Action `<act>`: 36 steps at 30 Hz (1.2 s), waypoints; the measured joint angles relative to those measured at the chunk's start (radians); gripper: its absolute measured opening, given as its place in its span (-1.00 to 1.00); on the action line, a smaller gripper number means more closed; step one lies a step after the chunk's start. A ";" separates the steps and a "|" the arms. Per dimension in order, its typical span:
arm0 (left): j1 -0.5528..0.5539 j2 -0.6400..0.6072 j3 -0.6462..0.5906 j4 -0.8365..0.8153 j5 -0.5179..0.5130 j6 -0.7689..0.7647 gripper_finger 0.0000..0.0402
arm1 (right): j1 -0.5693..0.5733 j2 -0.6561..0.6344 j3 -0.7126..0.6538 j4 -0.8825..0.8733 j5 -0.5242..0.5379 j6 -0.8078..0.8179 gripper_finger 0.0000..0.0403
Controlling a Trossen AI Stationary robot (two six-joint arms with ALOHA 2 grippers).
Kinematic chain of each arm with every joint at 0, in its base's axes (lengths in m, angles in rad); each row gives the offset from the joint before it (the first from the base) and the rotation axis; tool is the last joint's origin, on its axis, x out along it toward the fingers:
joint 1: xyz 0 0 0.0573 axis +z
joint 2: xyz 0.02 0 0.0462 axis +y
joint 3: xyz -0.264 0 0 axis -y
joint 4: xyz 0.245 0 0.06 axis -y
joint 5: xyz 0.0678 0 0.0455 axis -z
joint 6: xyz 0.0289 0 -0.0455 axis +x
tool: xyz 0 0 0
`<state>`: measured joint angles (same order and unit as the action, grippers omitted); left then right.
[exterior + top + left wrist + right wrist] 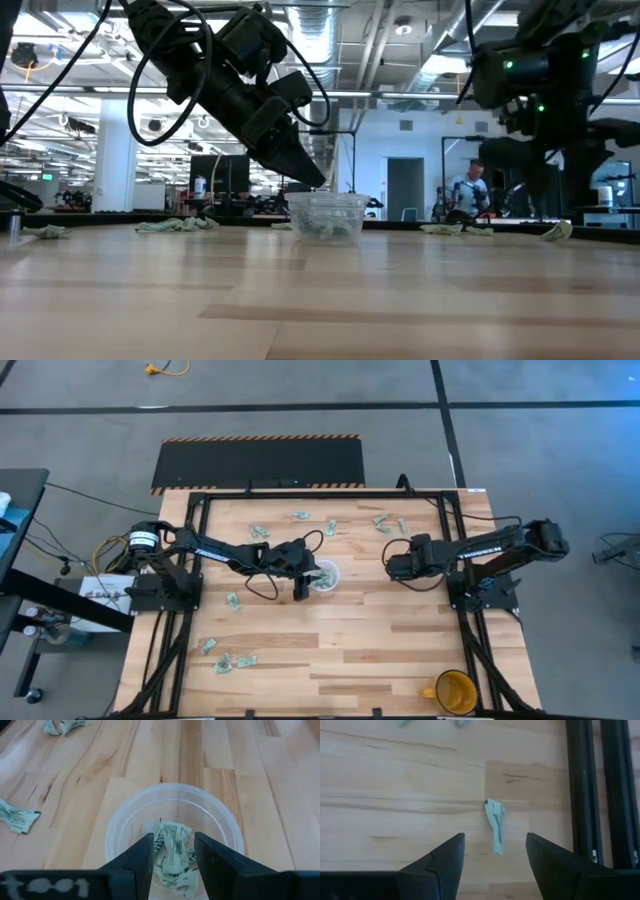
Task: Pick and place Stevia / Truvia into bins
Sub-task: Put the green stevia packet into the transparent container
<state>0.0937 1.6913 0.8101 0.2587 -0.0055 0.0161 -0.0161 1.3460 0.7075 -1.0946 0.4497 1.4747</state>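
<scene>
our left claw (172, 857) hangs spread over the cup (120, 827); the right claw (495, 852) gapes above a sachet (496, 822), perhaps off-centre, so we risk nudging it.

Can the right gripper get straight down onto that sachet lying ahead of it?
Probably yes. The right gripper stands open with the sachet lying alone on bare wood just ahead; the black frame rail runs off to one side.

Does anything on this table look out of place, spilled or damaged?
Nothing is spilled or broken. The sachets lie scattered and crumpled across the table; several already sit in the clear cup. The yellow mug stands alone at a table corner, far from the work.
</scene>
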 joint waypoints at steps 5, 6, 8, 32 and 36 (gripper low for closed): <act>0.000 0.000 0.000 0.002 0.000 0.000 -0.34 | -0.073 0.000 -0.054 0.087 -0.082 -0.075 0.03; 0.000 0.000 0.000 0.002 0.000 0.000 -0.34 | -0.091 0.000 -0.062 0.092 -0.082 -0.087 0.02; 0.000 0.000 0.000 0.002 0.000 0.000 -0.34 | -0.120 0.000 -0.075 0.103 -0.094 -0.096 -0.01; 0.000 0.000 0.000 0.002 -0.001 -0.003 -0.34 | -0.200 0.001 -0.175 0.201 -0.144 -0.200 -0.65; 0.000 0.000 0.000 0.002 -0.001 -0.006 -0.34 | -0.187 0.001 -0.177 0.221 -0.120 -0.223 -0.83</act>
<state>0.0937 1.6909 0.8101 0.2604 -0.0066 0.0101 -0.2032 1.3472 0.5304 -0.8736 0.3293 1.2516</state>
